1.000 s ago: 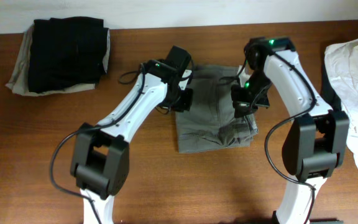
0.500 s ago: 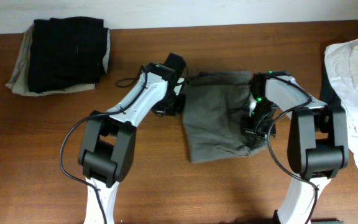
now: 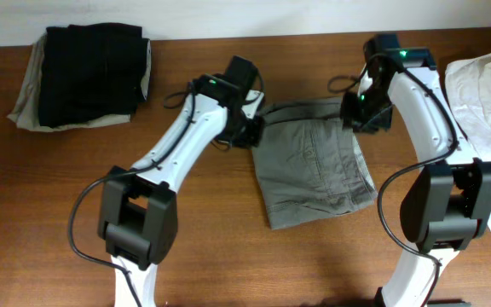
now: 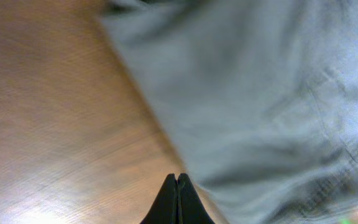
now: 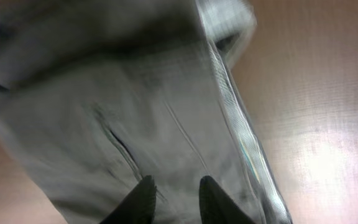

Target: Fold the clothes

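Shorts [image 3: 314,166] now lie flatter, in the middle of the table [image 3: 49,213]. Right gripper [image 5: 176,180] has swung from their near right corner to the far right one, fingers parted above the cloth, holding nothing. Left gripper [image 4: 178,182] is pinched closed, empty, at their far left corner.

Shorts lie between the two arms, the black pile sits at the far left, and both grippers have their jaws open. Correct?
Not quite: the left gripper has its jaws shut, tips together at the edge of the shorts, as the left wrist view shows. Only the right gripper has them open. The rest stands: shorts between the arms, black pile far left.
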Tool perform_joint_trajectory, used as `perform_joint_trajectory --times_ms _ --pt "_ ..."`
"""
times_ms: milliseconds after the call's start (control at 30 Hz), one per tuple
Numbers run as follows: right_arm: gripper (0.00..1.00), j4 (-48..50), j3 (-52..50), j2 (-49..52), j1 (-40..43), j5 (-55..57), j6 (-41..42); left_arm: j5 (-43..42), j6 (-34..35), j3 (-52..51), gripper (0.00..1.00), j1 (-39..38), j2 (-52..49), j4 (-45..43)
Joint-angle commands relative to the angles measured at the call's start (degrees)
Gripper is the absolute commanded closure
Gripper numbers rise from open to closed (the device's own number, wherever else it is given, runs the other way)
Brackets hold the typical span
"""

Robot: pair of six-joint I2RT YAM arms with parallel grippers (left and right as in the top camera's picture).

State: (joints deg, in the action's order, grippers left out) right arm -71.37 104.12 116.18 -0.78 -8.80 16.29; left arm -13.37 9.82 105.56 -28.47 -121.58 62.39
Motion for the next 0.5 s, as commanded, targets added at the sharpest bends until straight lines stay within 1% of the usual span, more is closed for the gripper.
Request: perform_joint_trajectory --times_ms 0,100,200,333,467 --pt "0.71 4.17 0.79 0.7 0.04 -2.75 0.52 -5.33 -1.4 0.02 0.99 -3.54 -0.02 2.62" --pt "0.72 6.47 0.79 4.0 0.04 -4.92 0.55 -5.29 -1.81 -0.09 0.99 -6.67 -0.07 5.25" --pt "0.76 7.32 0.79 7.5 0.04 -6.03 0.52 -5.25 -1.81 -1.51 0.99 -8.79 -0.24 6.01" --pt "0.77 8.31 0.79 10.69 0.07 -5.92 0.52 -5.31 -1.77 -6.16 0.99 -10.08 -0.31 3.61" --pt "0.77 10.34 0.79 12.79 0.48 -5.57 0.85 -5.35 -1.77 -14.08 0.99 -9.99 -0.35 -0.17"
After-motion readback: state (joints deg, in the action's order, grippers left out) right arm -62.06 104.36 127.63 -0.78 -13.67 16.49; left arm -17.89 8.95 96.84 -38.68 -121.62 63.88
